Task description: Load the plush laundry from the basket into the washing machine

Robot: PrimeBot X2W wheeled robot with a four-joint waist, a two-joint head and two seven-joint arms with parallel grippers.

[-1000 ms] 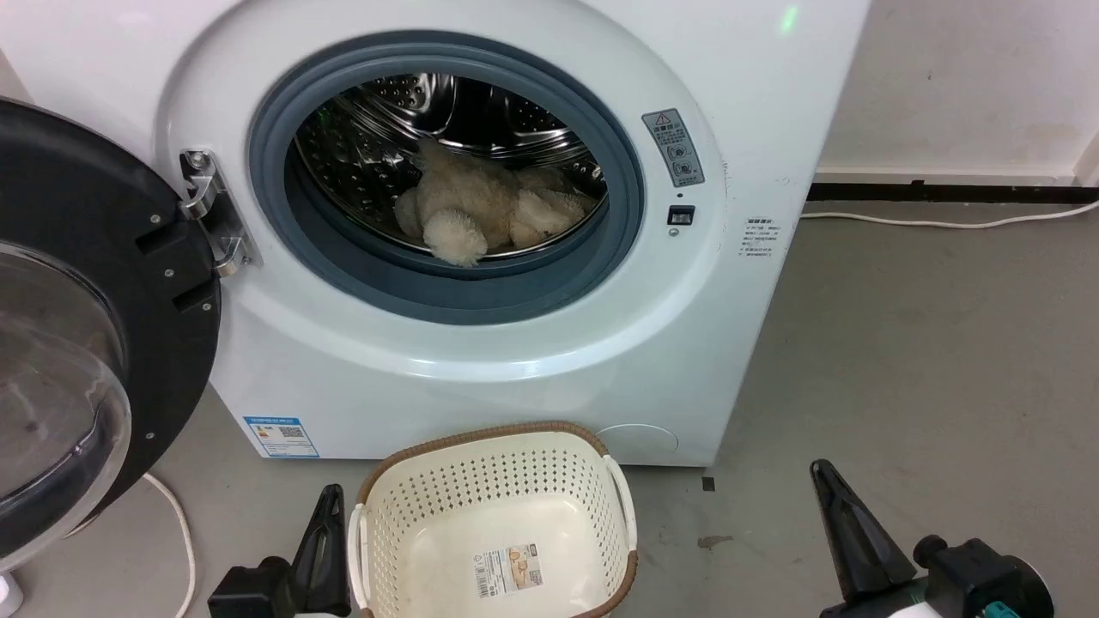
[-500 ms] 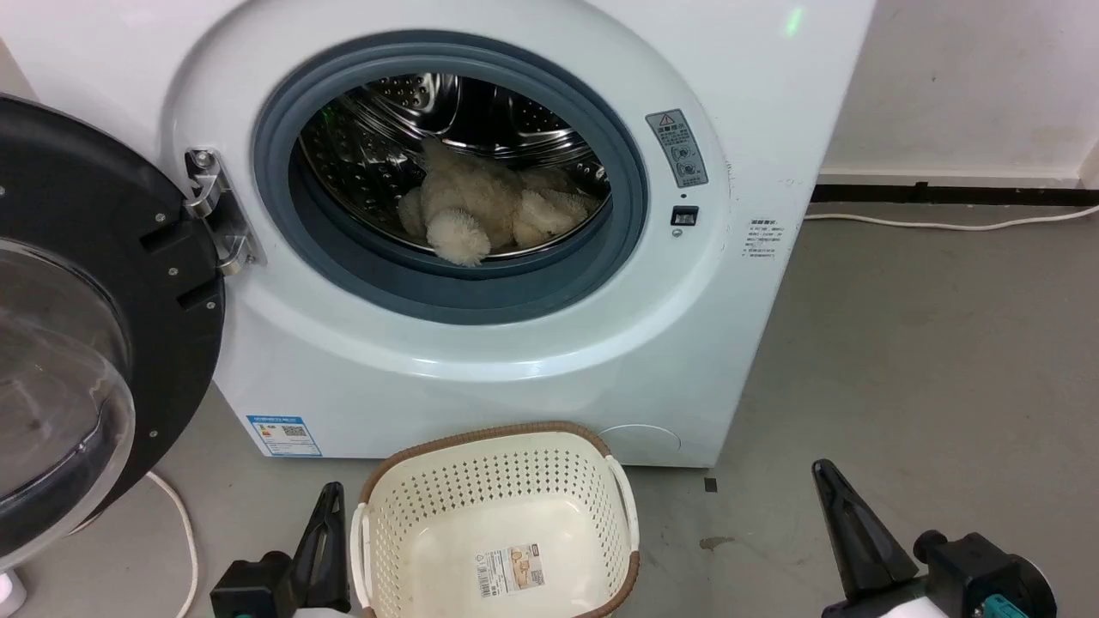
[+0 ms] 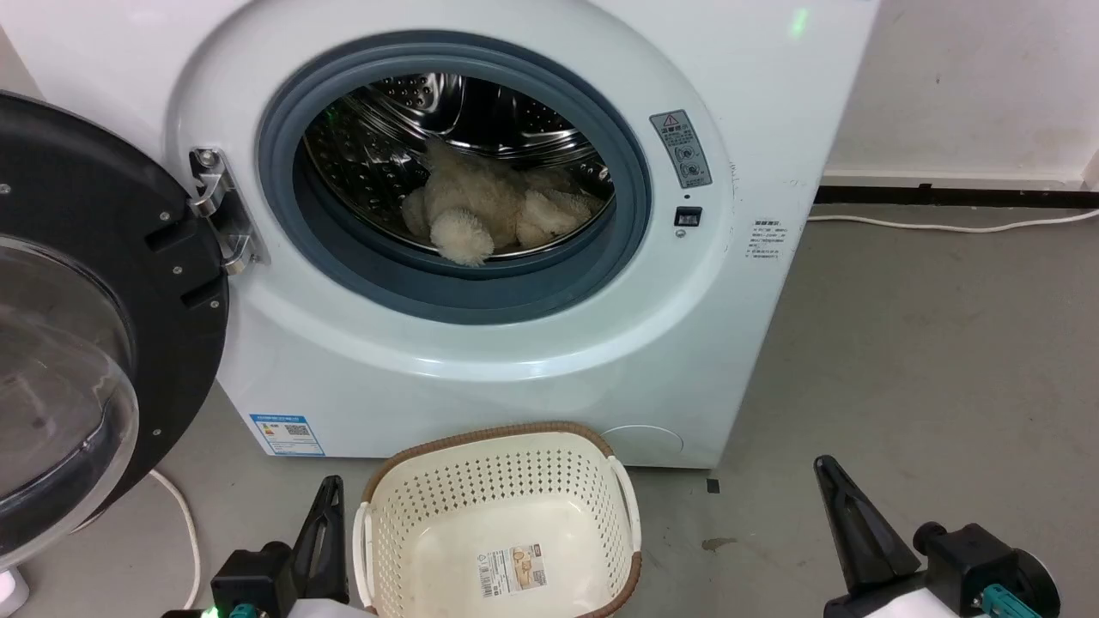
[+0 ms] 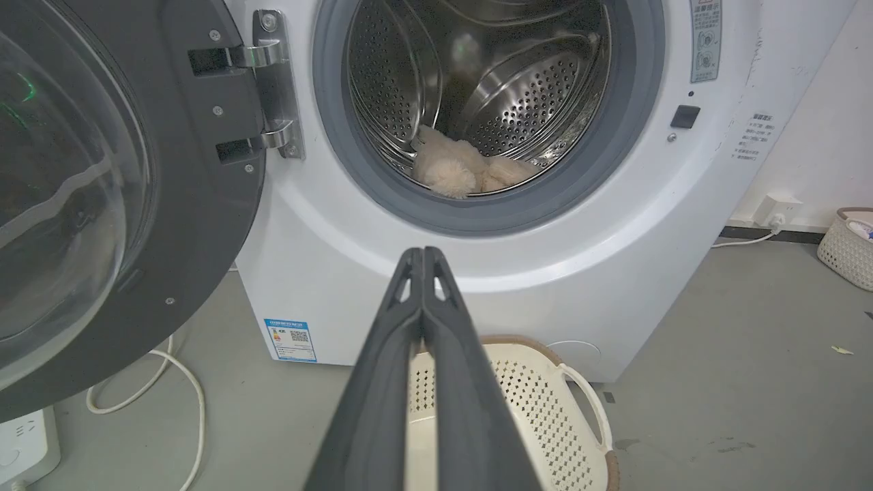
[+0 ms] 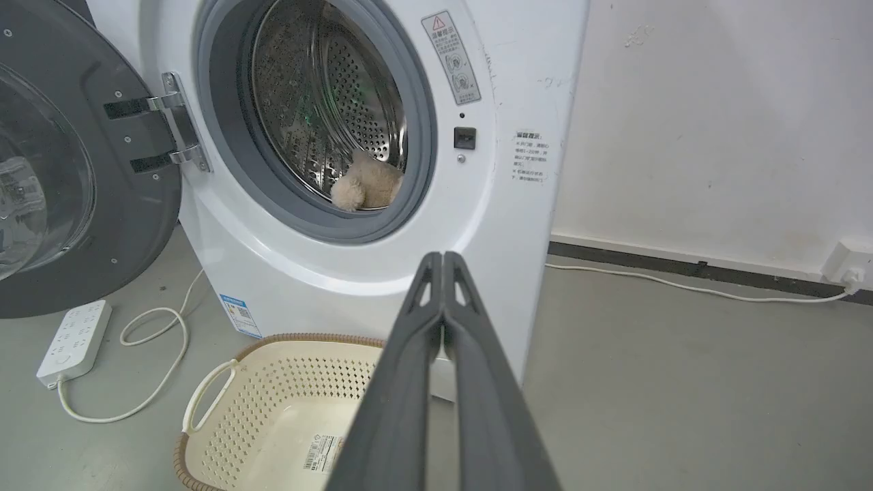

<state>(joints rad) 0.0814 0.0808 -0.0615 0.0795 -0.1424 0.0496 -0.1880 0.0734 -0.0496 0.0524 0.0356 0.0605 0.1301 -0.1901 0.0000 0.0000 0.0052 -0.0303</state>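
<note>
head view has the plush laundry [image 3: 489, 215] lying inside the steel drum [image 3: 369, 146] of the washing machine [image 3: 515, 378], low at the 6 o'clock part of the round opening. one shaggy lobe is nearest the grey gasket [image 3: 481, 292] but, as far as i can tell, sits behind it and is not draped over it. the basket [image 3: 489, 429] stands on the floor [image 3: 901, 343] at 6 o'clock of the view, just in front of the machine, with nothing in it but the sticker [image 3: 513, 569] on its bottom. the left pincer [image 3: 330, 493] rests at 7 o'clock just beside the basket's white handle [image 3: 361, 549], and the right pincer [image 3: 828, 472] is at 5 o'clock, well apart from it. in each wrist view the two dark fingers [image 4: 382, 382] press together to the tip and hold nothing. so the load looks done, and the step in hand is, i judge, a check and a clean pull-back. look along the gasket's lower arc for fluff lying on the rubber. if a lobe does sit there, a nudge with the left arm's closed fingers toward 12 o'clock into the drum should be enough, since the plush looks soft and light. keep that arm off the open door [image 3: 77, 343] at 9 o'clock, and raise it before moving so it does not clip the handle and drag the basket.
</note>
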